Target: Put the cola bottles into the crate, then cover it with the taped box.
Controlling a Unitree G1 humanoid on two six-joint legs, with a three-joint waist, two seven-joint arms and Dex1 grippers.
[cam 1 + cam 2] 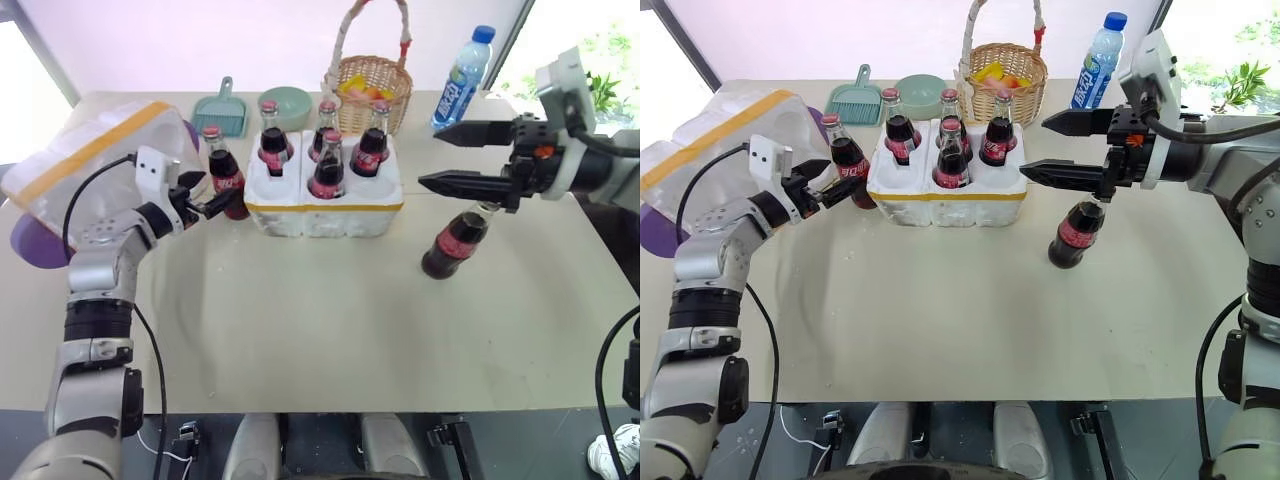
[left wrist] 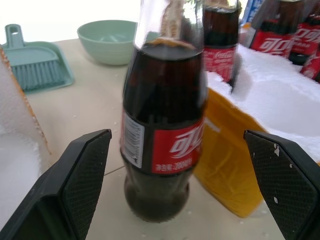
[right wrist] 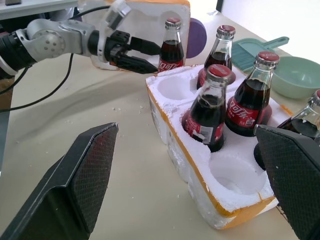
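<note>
The white foam crate (image 1: pixel 322 222), banded in yellow tape, stands mid-table with several cola bottles (image 1: pixel 328 166) upright in its wells; two wells (image 3: pixel 235 174) are empty. Another cola bottle (image 2: pixel 162 125) stands on the table just left of the crate, between the fingers of my open left gripper (image 1: pixel 216 196), apart from both pads. One more cola bottle (image 1: pixel 454 241) stands to the right of the crate, its cap hidden behind the lower finger of my right gripper (image 1: pixel 436 158), which hangs open above it holding nothing. The taped box (image 1: pixel 90 150) lies tilted at the far left.
Along the back edge stand a wicker basket (image 1: pixel 372 85), a blue-capped water bottle (image 1: pixel 462 80), a green bowl (image 1: pixel 286 101) and a teal dustpan (image 1: pixel 220 112). A purple object (image 1: pixel 33 242) lies under the taped box. The table's near half is bare.
</note>
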